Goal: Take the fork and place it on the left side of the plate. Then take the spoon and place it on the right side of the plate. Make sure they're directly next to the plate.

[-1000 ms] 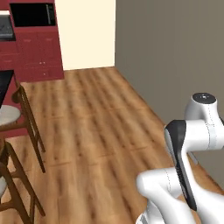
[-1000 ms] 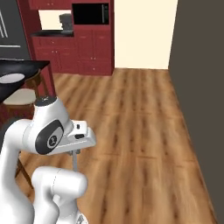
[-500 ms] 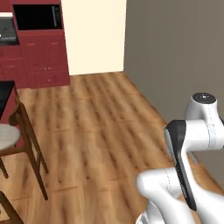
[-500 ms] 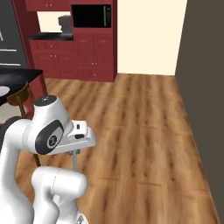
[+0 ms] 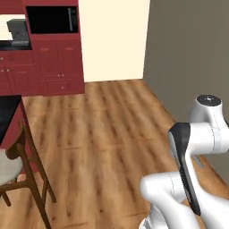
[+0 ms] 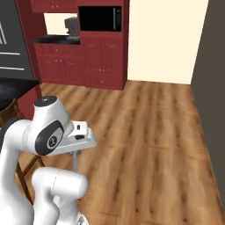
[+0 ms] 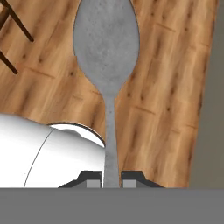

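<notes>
Meanwhile the whole scene has slid across both base views: the red cabinets (image 6: pixel 83 66) and microwave (image 6: pixel 100 18) have come toward the upper middle, so the base is driving, not the things. At the bottom of the hand view, the gripper (image 7: pixel 110 179) stays clamped on the grey spoon (image 7: pixel 107 52), bowl up toward the top edge, over wooden floor (image 7: pixel 166 87). Judging by this, the spoon is in transit, not yet beside the plate.

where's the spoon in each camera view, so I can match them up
Left base view: I can't find it.
Right base view: spoon, thin grey handle hanging below the hand, lower left.
Hand view: centre, bowl at top, handle clamped in the gripper.
Shared landmark: the microwave, top left in both base views.
</notes>
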Available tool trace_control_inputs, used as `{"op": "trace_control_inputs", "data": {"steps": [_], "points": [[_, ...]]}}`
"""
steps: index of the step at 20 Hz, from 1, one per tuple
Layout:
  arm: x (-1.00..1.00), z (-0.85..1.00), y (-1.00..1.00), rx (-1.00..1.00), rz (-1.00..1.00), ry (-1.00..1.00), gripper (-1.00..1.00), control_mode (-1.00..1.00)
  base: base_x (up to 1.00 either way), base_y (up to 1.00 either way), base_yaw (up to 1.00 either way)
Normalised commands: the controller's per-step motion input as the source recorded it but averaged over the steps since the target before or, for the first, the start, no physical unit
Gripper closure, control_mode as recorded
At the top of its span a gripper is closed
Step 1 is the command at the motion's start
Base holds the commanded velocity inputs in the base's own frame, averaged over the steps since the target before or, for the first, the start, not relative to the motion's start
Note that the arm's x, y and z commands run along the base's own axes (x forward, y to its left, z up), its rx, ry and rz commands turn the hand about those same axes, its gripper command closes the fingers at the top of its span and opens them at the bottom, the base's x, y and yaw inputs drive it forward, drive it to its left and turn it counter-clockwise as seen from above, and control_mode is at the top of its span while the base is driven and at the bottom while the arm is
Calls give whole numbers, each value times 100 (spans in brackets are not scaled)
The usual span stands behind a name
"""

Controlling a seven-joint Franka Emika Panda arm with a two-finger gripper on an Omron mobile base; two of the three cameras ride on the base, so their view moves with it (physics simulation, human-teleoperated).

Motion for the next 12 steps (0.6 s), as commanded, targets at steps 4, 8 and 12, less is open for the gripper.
{"op": "trace_control_inputs", "data": {"steps": [4, 8, 12], "points": [[0, 0, 0, 0, 0, 0, 100, 100, 100, 0, 30], [0, 0, 0, 0, 0, 0, 100, 100, 100, 0, 39], [0, 0, 0, 0, 0, 0, 100, 100, 100, 0, 43]]}}
